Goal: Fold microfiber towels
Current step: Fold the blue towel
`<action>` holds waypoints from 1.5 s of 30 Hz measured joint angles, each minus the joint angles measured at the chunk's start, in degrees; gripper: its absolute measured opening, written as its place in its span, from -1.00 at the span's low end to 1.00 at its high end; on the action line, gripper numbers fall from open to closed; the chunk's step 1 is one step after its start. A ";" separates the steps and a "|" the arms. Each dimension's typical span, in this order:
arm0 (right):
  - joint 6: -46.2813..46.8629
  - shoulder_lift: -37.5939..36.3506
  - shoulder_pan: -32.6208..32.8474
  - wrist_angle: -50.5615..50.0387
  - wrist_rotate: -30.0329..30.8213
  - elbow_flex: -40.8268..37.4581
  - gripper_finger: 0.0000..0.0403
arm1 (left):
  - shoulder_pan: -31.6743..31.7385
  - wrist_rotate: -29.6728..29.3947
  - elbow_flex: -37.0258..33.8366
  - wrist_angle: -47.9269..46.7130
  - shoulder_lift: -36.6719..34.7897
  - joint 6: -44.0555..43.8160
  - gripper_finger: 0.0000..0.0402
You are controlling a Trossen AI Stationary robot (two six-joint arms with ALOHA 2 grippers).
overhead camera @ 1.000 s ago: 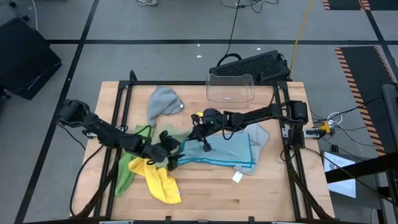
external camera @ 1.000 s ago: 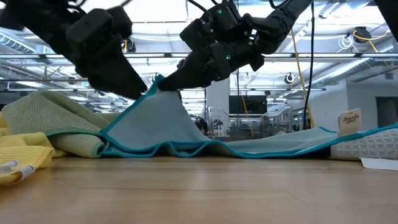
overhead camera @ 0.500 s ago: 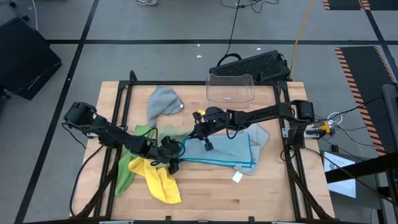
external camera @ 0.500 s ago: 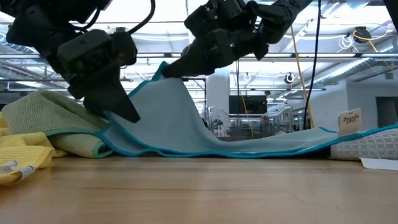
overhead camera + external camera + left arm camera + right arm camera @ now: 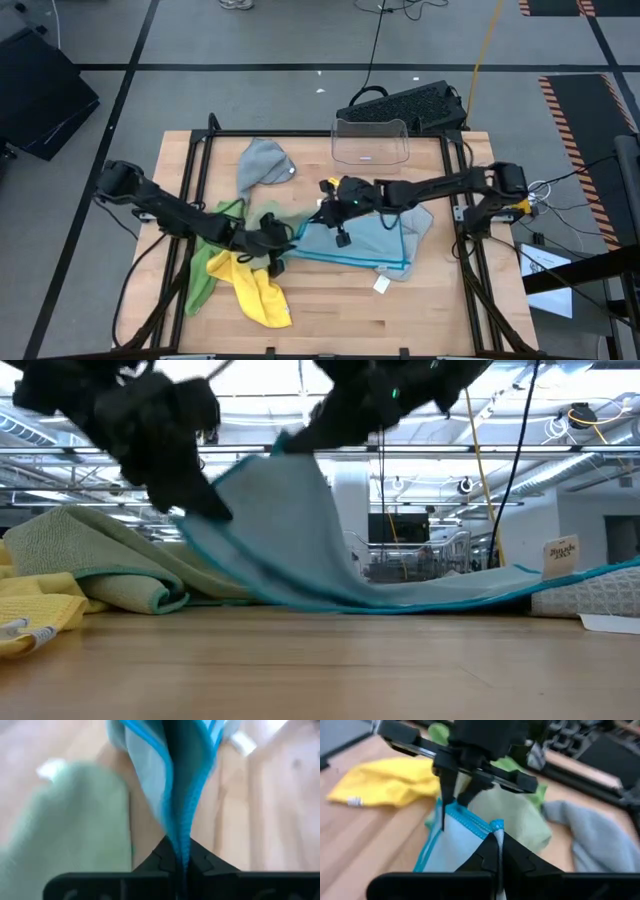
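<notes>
Six towels lie on one wooden table [image 5: 440, 310], each counted by colour: one light blue towel [image 5: 365, 240] spread at the centre right, one yellow towel [image 5: 250, 285] near left, one bright green towel [image 5: 200, 272] beside it, one sage green towel [image 5: 262, 222] at the centre left, and two grey ones, a grey towel [image 5: 262, 163] at the far left and a second grey towel [image 5: 418, 216] under the blue one's right edge. One clear plastic bin [image 5: 371, 141] stands at the far edge. Two arms reach in.

we see one small cream tag [image 5: 563, 552] standing at the right in the low view, dark print on it too small for us to read, small white label [image 5: 354, 801] on the yellow towel [image 5: 385, 782] unreadable too, no other text we can read
</notes>
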 joint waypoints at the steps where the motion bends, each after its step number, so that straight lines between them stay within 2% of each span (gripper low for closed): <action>1: 0.49 -1.45 1.08 -1.02 1.42 0.00 -1.00 | 0.00 0.00 0.49 0.30 -1.49 1.72 -0.97; 6: 3.37 -9.47 7.82 -2.48 11.34 0.00 -0.99 | -0.20 0.00 2.31 0.14 -10.14 11.15 -0.97; 12: 3.66 -16.15 19.33 -2.14 32.15 0.17 -0.99 | -0.21 -0.31 7.77 -1.39 -18.79 19.29 -0.98; 15: 3.50 -17.09 25.25 0.27 41.02 0.15 -0.99 | -1.08 0.62 12.89 -4.40 -19.09 21.98 -0.98; 19: 3.13 -15.94 31.71 5.37 47.59 0.17 -0.99 | -2.98 0.77 20.92 -11.17 -16.04 24.46 -0.98; 23: 3.10 -13.39 35.90 10.05 52.16 0.15 -0.98 | -5.29 0.21 28.50 -19.00 -10.71 25.06 -0.99; 28: 2.87 -10.25 39.60 21.08 52.00 0.13 -0.98 | -9.55 1.18 37.06 -25.88 -3.66 30.50 -0.99; 30: 1.92 -10.03 40.44 24.61 52.18 0.13 -0.98 | -10.81 -1.53 39.91 -27.77 -2.22 32.71 -0.99; 32: 1.47 -10.13 40.62 25.02 53.87 0.15 -0.98 | -11.49 -7.57 41.84 -31.11 -1.80 33.93 -0.99; 34: 1.30 -10.18 40.37 23.22 58.46 0.15 -0.98 | -10.89 -14.85 42.64 -34.47 -1.77 34.12 -0.99; 36: 1.32 -10.20 39.29 20.49 61.48 0.15 -0.98 | -9.07 -19.36 42.55 -36.27 -1.69 34.10 -0.98; 45: 10.84 -10.27 30.24 -0.90 62.13 -1.16 -0.98 | 1.94 -15.24 36.74 -39.07 -0.69 31.05 -0.98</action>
